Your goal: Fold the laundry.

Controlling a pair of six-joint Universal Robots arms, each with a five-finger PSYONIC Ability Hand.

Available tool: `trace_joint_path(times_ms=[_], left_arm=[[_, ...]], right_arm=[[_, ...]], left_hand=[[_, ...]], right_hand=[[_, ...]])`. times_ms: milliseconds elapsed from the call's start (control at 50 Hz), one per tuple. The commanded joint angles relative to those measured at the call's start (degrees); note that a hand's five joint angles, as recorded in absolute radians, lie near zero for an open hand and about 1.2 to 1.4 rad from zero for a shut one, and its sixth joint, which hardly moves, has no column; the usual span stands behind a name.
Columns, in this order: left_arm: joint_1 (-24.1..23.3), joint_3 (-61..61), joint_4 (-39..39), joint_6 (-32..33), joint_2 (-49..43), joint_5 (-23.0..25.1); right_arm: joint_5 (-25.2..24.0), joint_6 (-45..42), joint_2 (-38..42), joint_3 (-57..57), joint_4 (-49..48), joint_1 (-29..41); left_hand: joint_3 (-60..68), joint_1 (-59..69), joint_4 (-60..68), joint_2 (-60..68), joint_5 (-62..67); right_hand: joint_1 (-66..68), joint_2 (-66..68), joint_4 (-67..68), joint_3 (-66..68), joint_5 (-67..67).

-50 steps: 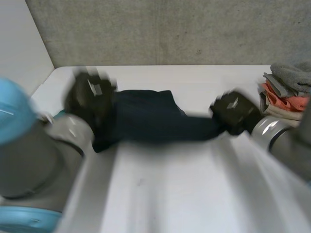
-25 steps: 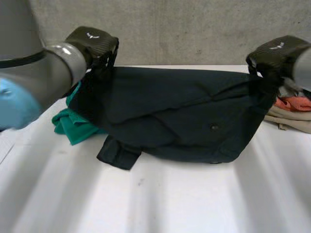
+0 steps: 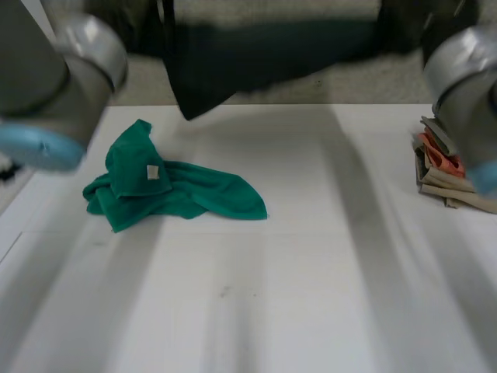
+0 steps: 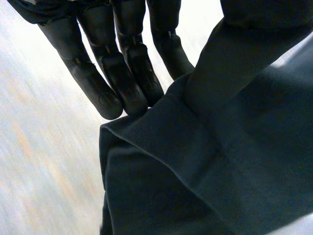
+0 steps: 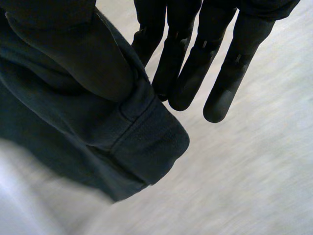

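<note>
Above counter (image 3: 311,272), well clear of it: 1 dark garment (image 3: 264,58), stretched betw. 2 robot hands. Long axis runs side to side, w/ left end drooping to a point. Grip, left robot hand (image 4: 122,73): straight fingers + thumb pinch garment at hemmed corner. Grip, right robot hand (image 5: 195,63): same pinch on opposite hemmed corner. On counter: 1 green cloth (image 3: 167,190), crumpled, left side; 1 stack of folded clothes (image 3: 446,175) at right edge.
</note>
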Motion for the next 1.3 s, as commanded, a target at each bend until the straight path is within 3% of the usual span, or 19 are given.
trace_joint_path(times_ms=[20, 80, 100, 120, 140, 160, 200, 340, 460, 580, 600, 680, 760, 820, 940, 1080, 1300], left_arm=[[-0.37, -15.48, -9.02, 4.07, -5.59, -0.37], [-0.1, -17.95, -9.9, 8.9, -10.08, -0.9], [0.07, -18.3, -9.9, 10.13, -10.95, -0.81], [0.33, -18.47, -9.9, 12.32, -12.09, -0.72], [0.42, -18.48, -10.25, 13.38, -12.63, -0.72], [0.34, -18.56, -10.26, 14.35, -12.89, -0.98], [-0.1, -19.09, -10.52, 16.81, -12.55, -1.33], [-0.02, -25.23, -8.59, 15.51, -4.74, -3.36], [-0.37, -38.59, -3.41, 13.13, 6.95, -0.9], [-1.33, -43.26, -2.95, 14.1, 6.44, 1.21], [-1.33, -43.26, -4.61, 14.71, 5.57, 1.13], [-1.24, -41.51, -9.27, 15.94, 2.67, 1.82], [-0.9, -38.96, -11.92, 16.65, 0.12, 3.06], [-0.54, -36.16, -11.32, 16.47, -1.73, 3.15], [-1.77, -30.79, -9.03, 16.73, -4.1, 2.27], [-3.53, -21.56, -8.49, 16.56, -10.25, -1.24], [-5.99, -7.24, -16.14, 18.14, -20.36, -5.55]], right_arm=[[-5.24, -5.66, 4.86, 15.21, 11.89, -1.14], [-5.51, -9.53, 7.49, 21.02, 11.55, -1.93], [-5.51, -10.58, 8.11, 22.25, 11.11, -2.1], [-5.25, -11.98, 8.81, 24.09, 10.06, -2.19], [-4.98, -12.52, 9.17, 24.8, 9.53, -2.19], [-4.55, -12.79, 9.34, 25.51, 9.0, -2.19], [-2.88, -12.44, 9.34, 27.0, 7.51, -2.19], [0.73, -9.8, 7.85, 29.56, 6.36, -1.84], [0.03, -8.13, 5.83, 31.4, 5.57, -2.11], [0.03, -8.04, 5.65, 31.23, 5.39, -2.11], [0.11, -7.78, 5.65, 31.14, 5.39, -2.11], [0.2, -8.04, 5.74, 31.05, 5.3, -1.84], [0.2, -8.13, 5.83, 30.88, 5.04, -1.75], [0.29, -8.04, 6.0, 30.96, 4.95, -1.4], [0.29, -8.13, 5.83, 31.23, 4.95, -1.31], [0.03, -7.78, 5.48, 31.4, 4.95, -2.46], [-0.24, -7.69, 5.65, 30.7, 4.95, -4.48]], left_hand=[[11.8, 14.85, 11.31, 11.37, 12.0], [11.8, 14.85, 11.31, 11.37, 12.0], [6.33, 9.38, 5.83, 5.9, 6.53], [-19.54, -16.49, -20.03, -19.97, -19.34], [-34.95, -31.9, -35.45, -35.38, -34.75], [-46.76, -43.71, -47.26, -47.19, -46.56], [-55.27, -52.22, -55.77, -55.7, -55.07], [-55.3, -52.25, -55.79, -55.73, -55.1], [-46.22, -43.17, -46.72, -46.65, -46.02], [-25.55, -22.5, -26.05, -25.98, -25.35], [-18.19, -15.14, -18.69, -18.62, -17.99], [-10.39, -7.34, -10.88, -10.82, -10.19], [-15.91, -12.86, -16.4, -16.34, -15.71], [-33.33, -30.28, -33.83, -33.76, -33.13], [-48.55, -45.5, -49.04, -48.98, -48.35], [-42.52, -39.48, -43.02, -42.95, -42.32], [-38.14, -35.1, -38.64, -38.57, -37.94]], right_hand=[[17.24, 13.11, 11.49, 11.79, 10.93], [17.24, 13.11, 11.49, 11.79, 10.93], [17.24, 13.11, 11.49, 11.79, 10.93], [17.24, 13.11, 11.49, 11.79, 10.93], [17.24, 13.11, 11.49, 11.79, 10.93], [17.24, 13.11, 11.49, 11.79, 10.93], [17.24, 13.11, 11.49, 11.79, 10.93], [17.24, 13.11, 11.49, 11.79, 10.93], [17.24, 13.11, 11.49, 11.79, 10.93], [17.24, 13.11, 11.49, 11.79, 10.93], [17.24, 13.11, 11.49, 11.79, 10.93], [17.24, 13.11, 11.49, 11.79, 10.93], [17.24, 13.11, 11.49, 11.79, 10.93], [17.24, 13.11, 11.49, 11.79, 10.93], [17.24, 13.11, 11.49, 11.79, 10.93], [17.24, 13.11, 11.49, 11.79, 10.93], [17.24, 13.11, 11.49, 11.79, 10.93]])
